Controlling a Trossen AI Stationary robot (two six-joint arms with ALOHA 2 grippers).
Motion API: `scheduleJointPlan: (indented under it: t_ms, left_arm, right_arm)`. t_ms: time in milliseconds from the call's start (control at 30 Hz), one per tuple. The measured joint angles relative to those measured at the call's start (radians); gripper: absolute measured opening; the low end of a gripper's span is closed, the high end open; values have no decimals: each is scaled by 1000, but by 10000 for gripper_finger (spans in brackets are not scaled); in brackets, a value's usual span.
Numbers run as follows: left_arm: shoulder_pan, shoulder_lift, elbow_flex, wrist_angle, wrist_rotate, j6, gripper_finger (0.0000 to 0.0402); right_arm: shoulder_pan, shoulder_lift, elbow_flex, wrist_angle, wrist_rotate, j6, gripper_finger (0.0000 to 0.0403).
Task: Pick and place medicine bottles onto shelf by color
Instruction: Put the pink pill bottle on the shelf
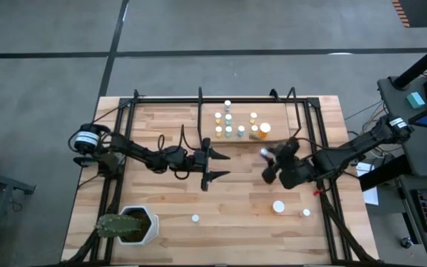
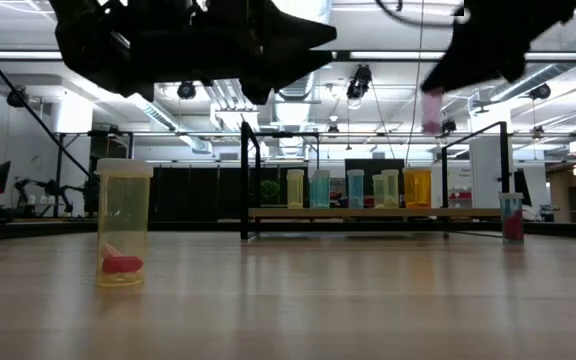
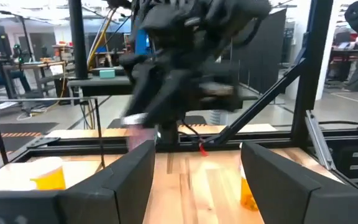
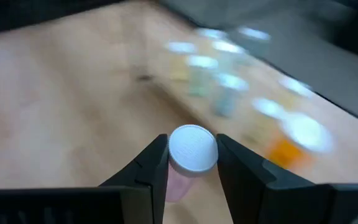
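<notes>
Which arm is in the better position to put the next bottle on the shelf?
The right. Its gripper is shut on a pink bottle, raised above the table close to the shelf. The left gripper is open and empty, at the middle of the table.

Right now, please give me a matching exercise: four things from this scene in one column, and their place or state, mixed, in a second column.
Things:
1. pink bottle
2. left gripper
3. plant pot
4. orange bottle

Places or states:
A. open and empty, above the middle of the table
B. at the table's near left corner
C. on the shelf, at the right end of the row
D. held between the fingers of the right gripper

Pairs: 1-D, 2-A, 3-B, 4-C
</notes>
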Motion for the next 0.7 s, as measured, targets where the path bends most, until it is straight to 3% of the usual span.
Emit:
scheduleJointPlan:
  t_ms: [133,200,367,700]
  left_arm:
    - [1,-9,0,5,0,46,224]
    - [1,-10,0,2,-3,76,224]
    - [4,-74,-27,2,-31,166,224]
    - [14,-335,-178,-9,-33,236,224]
  right_arm:
    - [-30,38,-5,-249,51,381,111]
    - [-44,62,-7,-302,51,478,111]
    - [-93,133,-11,-380,100,560,111]
    - [-232,159,-42,-413,185,622,111]
